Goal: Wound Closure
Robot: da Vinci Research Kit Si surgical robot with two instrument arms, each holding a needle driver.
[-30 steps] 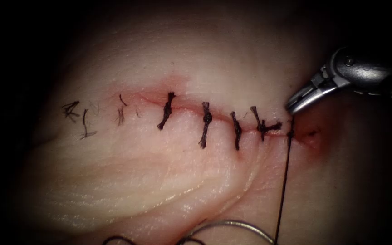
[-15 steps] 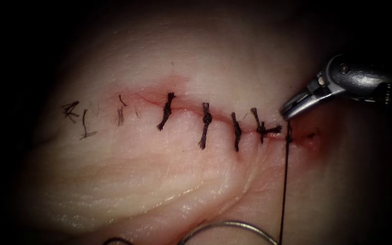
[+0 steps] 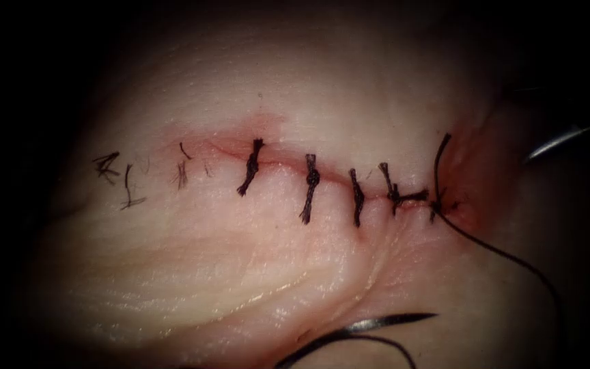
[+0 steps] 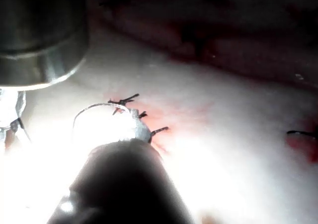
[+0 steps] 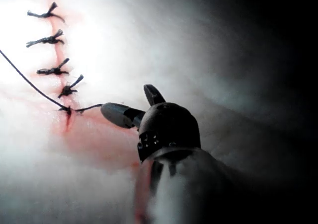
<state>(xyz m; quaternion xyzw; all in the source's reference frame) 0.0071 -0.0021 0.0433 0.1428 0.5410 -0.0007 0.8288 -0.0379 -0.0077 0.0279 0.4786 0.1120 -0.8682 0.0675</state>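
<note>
The tissue [image 3: 254, 266] lies pale under the light, with the cut [image 3: 329, 179] running across it from left to right, reddened along its edges. Four dark knotted stitches [image 3: 311, 179] cross the cut, and a fifth knot [image 3: 436, 203] sits at its right end, where red fluid [image 3: 462, 208] stains the surface. From that knot a short tail curves upward, and the thread [image 3: 507, 256] trails away down and to the right. A few cut ends of thread [image 3: 107, 167] lie left of the cut. The curved needle [image 3: 384, 321] rests near the lower edge, below the cut, free of the tissue. A thin bright metal sliver [image 3: 558, 143] shows at far right.
</note>
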